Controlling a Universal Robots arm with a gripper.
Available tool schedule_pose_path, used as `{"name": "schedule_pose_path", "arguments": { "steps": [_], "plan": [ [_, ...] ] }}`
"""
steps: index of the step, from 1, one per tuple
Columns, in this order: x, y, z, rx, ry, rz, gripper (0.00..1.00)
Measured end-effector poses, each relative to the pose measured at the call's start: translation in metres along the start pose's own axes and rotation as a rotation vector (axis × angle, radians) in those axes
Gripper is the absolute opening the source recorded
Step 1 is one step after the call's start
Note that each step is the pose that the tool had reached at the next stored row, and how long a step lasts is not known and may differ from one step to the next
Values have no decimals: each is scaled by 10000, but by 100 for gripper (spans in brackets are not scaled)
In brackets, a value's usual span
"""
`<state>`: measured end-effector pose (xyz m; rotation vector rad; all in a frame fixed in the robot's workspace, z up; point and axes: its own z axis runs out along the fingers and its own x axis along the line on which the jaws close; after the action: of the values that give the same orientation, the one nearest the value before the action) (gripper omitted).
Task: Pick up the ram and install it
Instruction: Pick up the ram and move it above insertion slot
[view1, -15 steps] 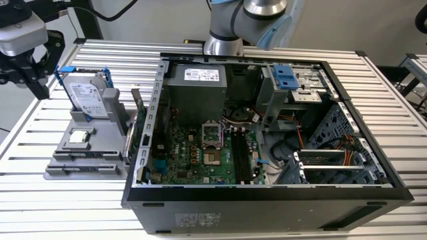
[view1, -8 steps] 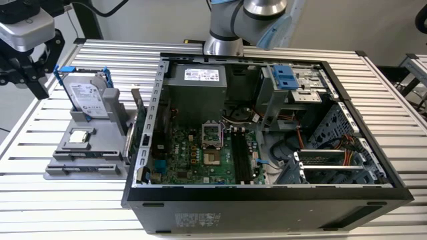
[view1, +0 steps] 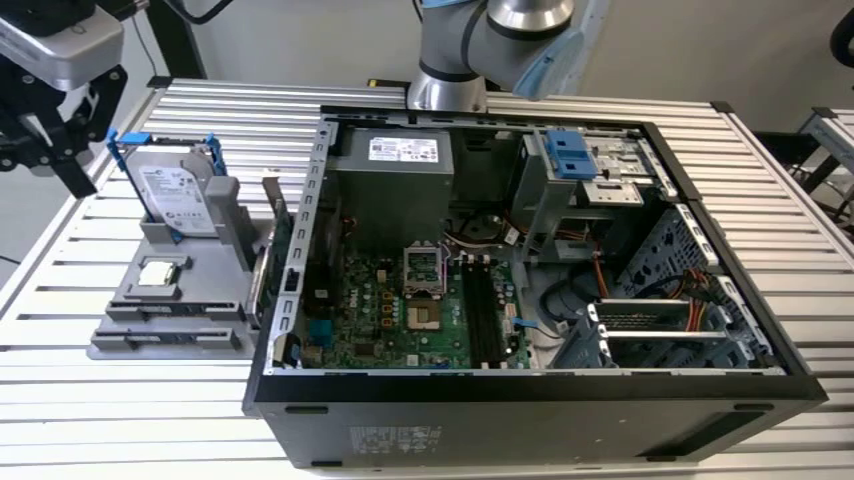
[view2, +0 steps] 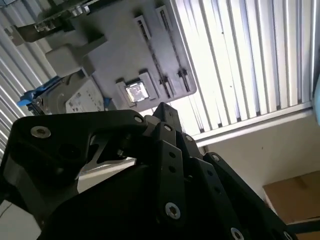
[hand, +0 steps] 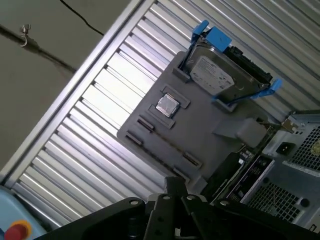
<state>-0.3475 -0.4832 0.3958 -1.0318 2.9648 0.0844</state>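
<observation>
Well apart: claw, ram edge-up beside case.

exterior view overlooks case; fixture in both wrist views

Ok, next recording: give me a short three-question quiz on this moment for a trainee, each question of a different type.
1. True or false: the hard drive lies flat inside the computer case.
2. Multiple choice: the processor chip sits A) on the gray fixture, B) inside the case, C) on top of the hard drive.
3. Short answer: in the exterior view, on which side of the case is the hand?

Key:
1. False. It stands upright in the fixture, outside the case.
2. A.
3. The exterior view's left, up beside the hard drive.
</observation>
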Motion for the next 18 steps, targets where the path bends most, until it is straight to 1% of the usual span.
{"name": "schedule_pose_path", "arguments": {
  "steps": [11, 18],
  "plan": [
    [-1, 1, -14, -30, 80, -1587, 0],
    [-2, 2, -18, -46, 124, -2461, 0]
  ]
}}
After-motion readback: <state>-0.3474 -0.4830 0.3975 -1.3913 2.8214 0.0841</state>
